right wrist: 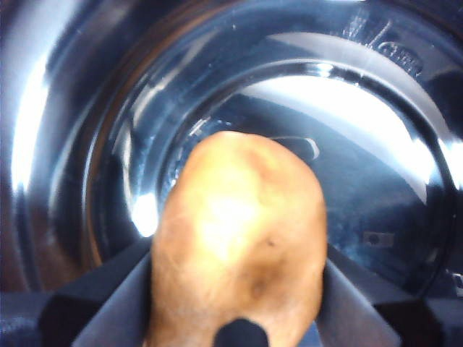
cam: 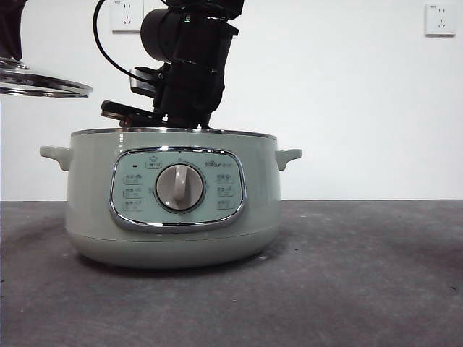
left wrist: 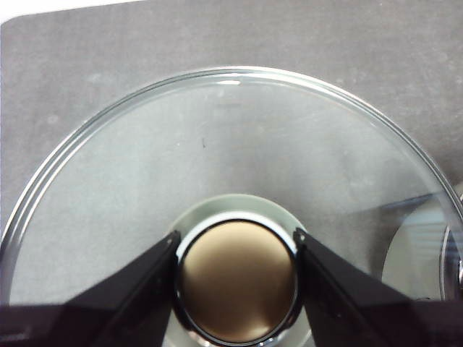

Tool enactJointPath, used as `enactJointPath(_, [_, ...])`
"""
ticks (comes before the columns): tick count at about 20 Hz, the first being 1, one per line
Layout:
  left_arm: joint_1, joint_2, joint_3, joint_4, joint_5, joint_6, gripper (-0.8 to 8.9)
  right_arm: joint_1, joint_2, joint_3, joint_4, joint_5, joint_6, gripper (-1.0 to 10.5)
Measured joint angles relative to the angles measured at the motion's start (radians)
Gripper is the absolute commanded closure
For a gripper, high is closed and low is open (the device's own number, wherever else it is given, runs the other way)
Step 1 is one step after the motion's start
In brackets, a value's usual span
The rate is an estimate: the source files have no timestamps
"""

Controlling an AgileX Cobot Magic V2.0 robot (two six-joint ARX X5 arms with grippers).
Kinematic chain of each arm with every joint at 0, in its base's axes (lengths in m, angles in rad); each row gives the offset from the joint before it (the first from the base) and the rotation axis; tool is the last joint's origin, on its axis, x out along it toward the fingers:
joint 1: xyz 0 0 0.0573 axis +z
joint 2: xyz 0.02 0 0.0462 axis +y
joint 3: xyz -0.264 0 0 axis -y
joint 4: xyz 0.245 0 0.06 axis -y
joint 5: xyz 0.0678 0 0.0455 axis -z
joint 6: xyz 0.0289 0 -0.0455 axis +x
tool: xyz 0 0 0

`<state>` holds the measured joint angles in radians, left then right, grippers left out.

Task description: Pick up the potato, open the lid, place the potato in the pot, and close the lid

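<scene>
While clamped on the oval orange-brown potato [right wrist: 239,260], right gripper [right wrist: 239,289] inside sage-green pot [cam: 173,210], ready to drop; left gripper [left wrist: 237,289], clenched on the clear glass lid [left wrist: 217,144], aside for access.

Pot [cam: 94,210]: smooth, satin sage-green shell, chrome-framed control panel [cam: 177,189], polished mirror-like metal interior [right wrist: 87,144]. Lid [left wrist: 217,166]: clear glass, shiny steel rim, glossy knob [left wrist: 237,282]. Potato [right wrist: 239,246]: smooth orange-brown skin. Table [cam: 362,275]: matt, slightly rough dark grey surface.

The pot [cam: 173,210] is carrying a small brand mark and icon labels on its control panel [cam: 177,189]; all are showing too small to read. Embossed marks inside the pot are appearing blurred.
</scene>
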<state>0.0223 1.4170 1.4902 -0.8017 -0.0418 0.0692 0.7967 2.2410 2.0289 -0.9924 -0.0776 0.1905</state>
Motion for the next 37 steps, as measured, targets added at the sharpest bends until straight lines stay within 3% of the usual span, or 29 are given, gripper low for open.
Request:
enactJointPath(2, [0.001, 0.0, 0.0, -0.003, 0.008, 0.001, 8.22, 0.004, 0.0, 0.0, 0.003, 0.0, 0.009, 3.7])
enactJointPath(3, [0.002, 0.0, 0.0, -0.005, 0.027, 0.001, 8.22, 0.004, 0.0, 0.0, -0.001, 0.001, 0.013, 3.3])
enactJointPath(7, [0.003, 0.0, 0.0, -0.009, 0.055, 0.002, 8.22, 0.005, -0.029, 0.0, 0.01, 0.049, 0.019, 3.3])
enactJointPath(12, [-0.018, 0.0, 0.0, -0.017, 0.14, -0.002, 8.22, 0.006, -0.283, 0.0, -0.061, 0.154, 0.016, 3.4])
enactJointPath(15, [-0.092, 0.0, 0.0, -0.023, 0.141, -0.002, 8.22, 0.006, -0.415, 0.0, -0.169, 0.175, -0.005, 3.4])
enactJointPath(18, [-0.182, 0.012, 0.0, -0.029, 0.142, -0.002, 8.22, 0.006, -0.502, 0.0, -0.276, 0.277, -0.028, 3.4])
enactJointPath(25, [-0.396, 0.089, 0.0, -0.009, 0.139, -0.003, 8.22, 0.006, -0.652, -0.018, -0.363, 0.304, -0.057, 3.4])
enactJointPath(31, [-0.529, 0.143, 0.0, 0.029, 0.089, -0.01, 8.22, 0.006, -0.907, -0.323, -0.337, 0.314, -0.045, 3.4])
enactJointPath(37, [-0.561, 0.194, 0.0, 0.066, 0.087, -0.017, 8.22, 0.006, -1.147, -0.677, -0.216, 0.314, 0.023, 3.4])
